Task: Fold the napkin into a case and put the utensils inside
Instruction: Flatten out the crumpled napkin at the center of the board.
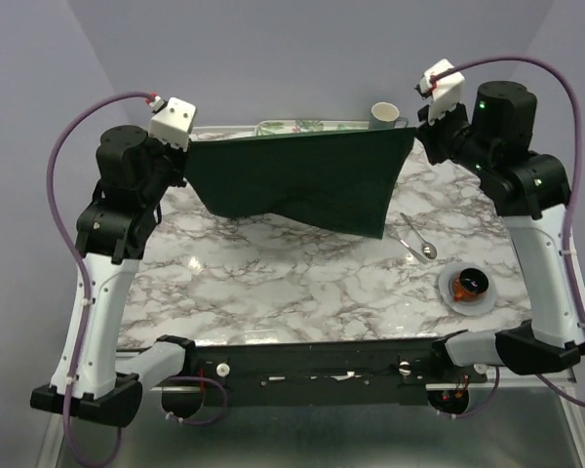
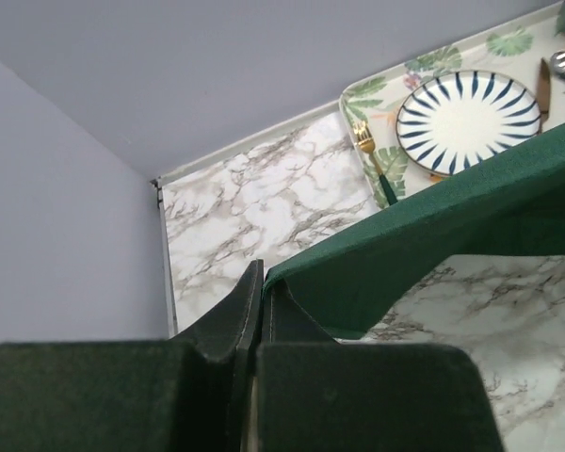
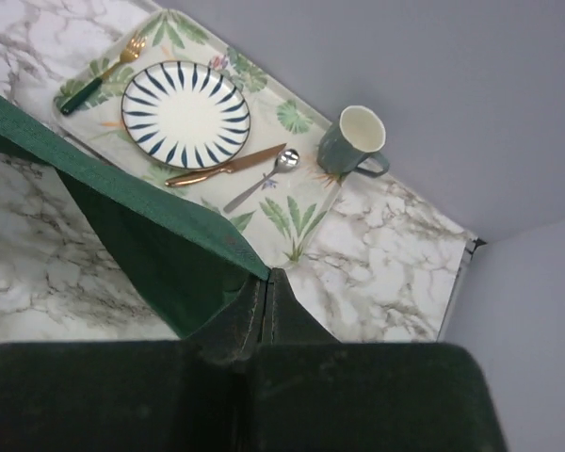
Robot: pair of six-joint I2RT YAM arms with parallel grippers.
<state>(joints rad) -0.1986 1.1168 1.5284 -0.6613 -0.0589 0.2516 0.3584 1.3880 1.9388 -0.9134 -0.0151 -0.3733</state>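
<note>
- At upper centre, the soft dark green cloth napkin [image 1: 302, 180] hangs spread
- Left gripper [image 2: 264, 287] and right gripper [image 3: 266, 282] each clamp one upper corner between closed jaws

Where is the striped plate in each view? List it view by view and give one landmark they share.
Left wrist: the striped plate is upper right, on the leaf-patterned tray, beyond the top edge of the napkin.
Right wrist: upper left, on the same tray.
Top external: not in it; the held-up napkin blocks it.
Shared landmark: the napkin, seen in all three.
</note>
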